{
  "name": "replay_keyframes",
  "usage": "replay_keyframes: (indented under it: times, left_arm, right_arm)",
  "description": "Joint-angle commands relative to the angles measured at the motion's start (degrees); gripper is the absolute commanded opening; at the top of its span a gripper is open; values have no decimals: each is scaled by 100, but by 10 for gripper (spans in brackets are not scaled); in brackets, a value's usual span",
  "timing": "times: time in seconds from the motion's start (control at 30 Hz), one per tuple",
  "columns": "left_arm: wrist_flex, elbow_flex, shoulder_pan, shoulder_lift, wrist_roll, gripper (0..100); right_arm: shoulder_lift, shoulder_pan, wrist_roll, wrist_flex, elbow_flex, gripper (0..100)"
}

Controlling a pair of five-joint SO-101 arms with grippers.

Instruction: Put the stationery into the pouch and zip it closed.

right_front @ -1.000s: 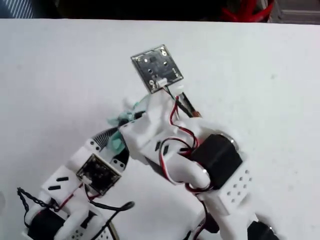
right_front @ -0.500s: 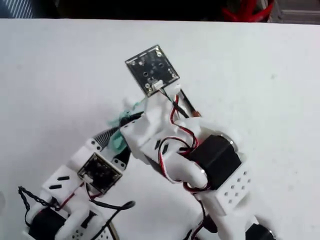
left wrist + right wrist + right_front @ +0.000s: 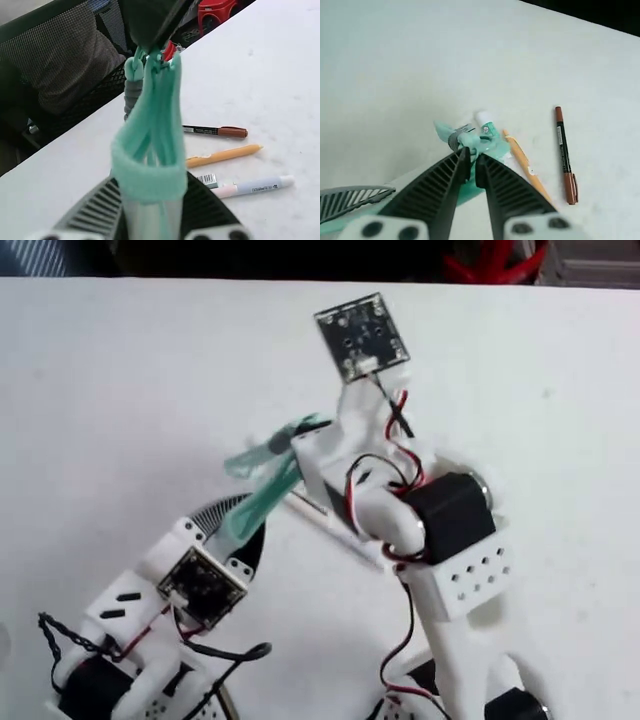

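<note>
The teal pouch (image 3: 152,125) is stretched between the arms, probably to tension the zip. The left gripper (image 3: 150,200) has its jaws clenched on one end, and the right gripper (image 3: 470,159) has its jaws pinching the zipper end. The brown marker (image 3: 215,131), orange pen (image 3: 222,155) and white pen (image 3: 252,186) lie unpacked on the bench (image 3: 280,75).

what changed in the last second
The right gripper, shut on the zipper end of the teal pouch, swung away across the table and to the right in the high view, drawing the pouch taut. The left gripper kept its place, still clamping the other end.
</note>
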Motion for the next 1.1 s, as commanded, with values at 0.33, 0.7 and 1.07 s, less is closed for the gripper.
replay_keyframes:
  times: [0.33,0.7,1.07]
  left_arm:
    - [-316,-79,-778,-84,9,24]
    - [-1240,308,-2571,-66,1732,26]
    - [-1697,114,-1604,-57,2145,28]
  right_arm:
    - [-611,84,580,-92,132,137]
    - [-259,637,1213,66,-360,189]
    - [4084,1516,2479,-312,-1618,176]
